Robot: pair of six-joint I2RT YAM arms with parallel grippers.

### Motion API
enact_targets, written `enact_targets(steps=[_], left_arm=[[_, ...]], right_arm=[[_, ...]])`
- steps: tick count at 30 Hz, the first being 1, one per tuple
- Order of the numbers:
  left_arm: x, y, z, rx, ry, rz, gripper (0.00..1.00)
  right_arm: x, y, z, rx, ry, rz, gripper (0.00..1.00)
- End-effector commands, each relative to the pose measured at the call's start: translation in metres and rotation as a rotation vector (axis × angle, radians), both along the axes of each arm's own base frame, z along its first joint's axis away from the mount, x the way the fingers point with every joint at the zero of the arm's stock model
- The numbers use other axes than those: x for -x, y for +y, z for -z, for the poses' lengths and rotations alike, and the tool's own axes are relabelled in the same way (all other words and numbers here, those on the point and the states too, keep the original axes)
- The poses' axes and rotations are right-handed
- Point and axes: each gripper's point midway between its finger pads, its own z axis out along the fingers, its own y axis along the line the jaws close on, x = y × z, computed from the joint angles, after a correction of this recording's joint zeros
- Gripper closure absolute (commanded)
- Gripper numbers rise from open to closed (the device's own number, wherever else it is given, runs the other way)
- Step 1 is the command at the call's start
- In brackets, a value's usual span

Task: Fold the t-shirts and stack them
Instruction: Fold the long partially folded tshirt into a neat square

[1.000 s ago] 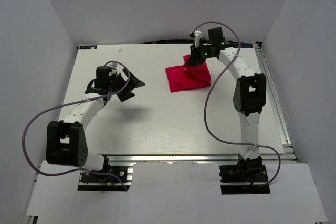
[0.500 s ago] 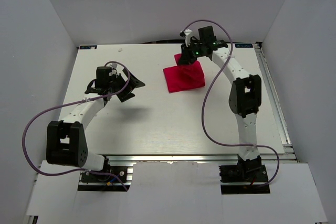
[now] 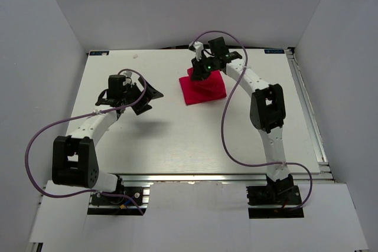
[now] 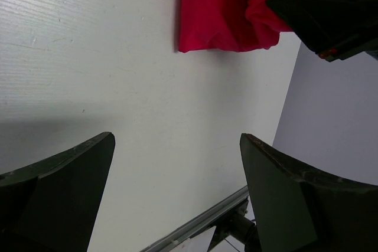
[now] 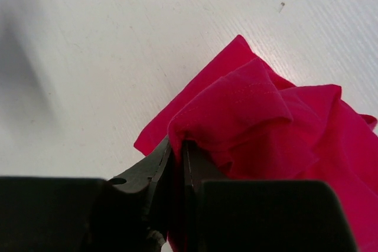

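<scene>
The red t-shirt point(image 3: 205, 91) lies bunched and partly folded on the white table point(image 3: 177, 134), toward the back middle. My right gripper point(image 3: 198, 73) hangs over its far left corner, shut on a raised fold of the t-shirt point(image 5: 266, 116). In the right wrist view the cloth is pinched between the two dark jaws of the right gripper point(image 5: 178, 146). My left gripper point(image 3: 150, 95) hovers left of the shirt, apart from it, and stands wide open with nothing in it. From the left wrist, the t-shirt point(image 4: 212, 10) shows beyond the open left gripper point(image 4: 177, 140).
White walls close in the table on three sides. A metal rail point(image 3: 310, 122) runs along the right edge and another along the near edge point(image 3: 195, 176). Purple cables point(image 3: 233, 128) loop off both arms above the table.
My right gripper has swung left along the back with the cloth fold in it, and the t-shirt has shifted left with it. The left arm has not moved.
</scene>
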Motion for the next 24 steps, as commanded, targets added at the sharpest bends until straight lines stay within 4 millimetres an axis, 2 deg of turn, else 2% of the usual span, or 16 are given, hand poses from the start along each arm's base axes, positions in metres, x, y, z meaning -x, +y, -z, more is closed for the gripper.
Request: enact_targets(steps=[1, 4, 11, 13, 15, 16, 17, 19, 20, 23, 24], left_arm=[[0.005, -0.002, -0.008, 0.014, -0.03, 0.02, 0.02], [0.006, -0.001, -0.007, 0.01, -0.026, 0.021, 0.02], [0.003, -0.001, -0.011, 0.006, -0.027, 0.024, 0.02], [0.003, -0.001, -0.011, 0.002, -0.028, 0.023, 0.02], [0.004, 0.0, -0.012, -0.003, -0.03, 0.021, 0.02], [0.005, 0.0, -0.013, -0.004, -0.03, 0.02, 0.02], [0.006, 0.001, -0.013, -0.006, -0.03, 0.018, 0.02], [0.007, 0.001, -0.012, -0.008, -0.031, 0.018, 0.02], [0.007, 0.001, -0.012, -0.006, -0.029, 0.014, 0.02], [0.006, 0.001, -0.013, -0.008, -0.031, 0.013, 0.02], [0.005, 0.001, -0.014, -0.007, -0.035, 0.013, 0.02]], right_arm=[[-0.005, 0.006, 0.008, 0.011, -0.024, 0.006, 0.84], [0.003, 0.013, 0.015, 0.018, -0.007, -0.012, 0.77], [0.017, 0.032, 0.031, 0.016, 0.037, -0.037, 0.46], [0.016, 0.037, 0.027, 0.001, 0.045, -0.043, 0.44], [0.024, 0.042, 0.025, -0.024, 0.085, -0.066, 0.42], [0.026, 0.044, 0.02, -0.037, 0.088, -0.075, 0.42], [0.03, 0.048, 0.006, -0.075, 0.081, -0.102, 0.42], [0.036, 0.051, -0.01, -0.116, 0.084, -0.124, 0.41], [0.041, 0.055, -0.028, -0.155, 0.072, -0.152, 0.4], [0.046, 0.056, -0.06, -0.221, 0.055, -0.174, 0.39], [0.04, 0.054, -0.07, -0.249, 0.034, -0.166, 0.38]])
